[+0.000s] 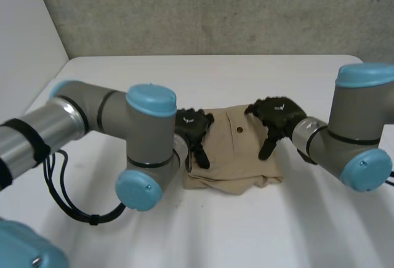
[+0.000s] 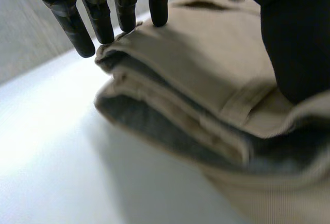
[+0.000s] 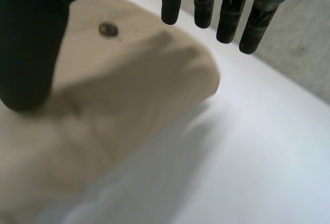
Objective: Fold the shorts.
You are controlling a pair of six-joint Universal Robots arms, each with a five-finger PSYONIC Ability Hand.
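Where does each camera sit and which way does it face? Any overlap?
Head view: between and behind the arms, looking down at the table; both arms, left hand and right hand at tan shorts.
Left wrist view: on left wrist, looking along the palm; own straight fingers at the shorts' folded edge.
Right wrist view: on right wrist, along the palm; fingers and thumb, button near the thumb.
Shared: head and right wrist both show the button.

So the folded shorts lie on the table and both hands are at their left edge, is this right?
Not quite. The folded shorts do lie on the table, but only the left hand is at their left edge. The right hand is at their right edge, as the head view shows.
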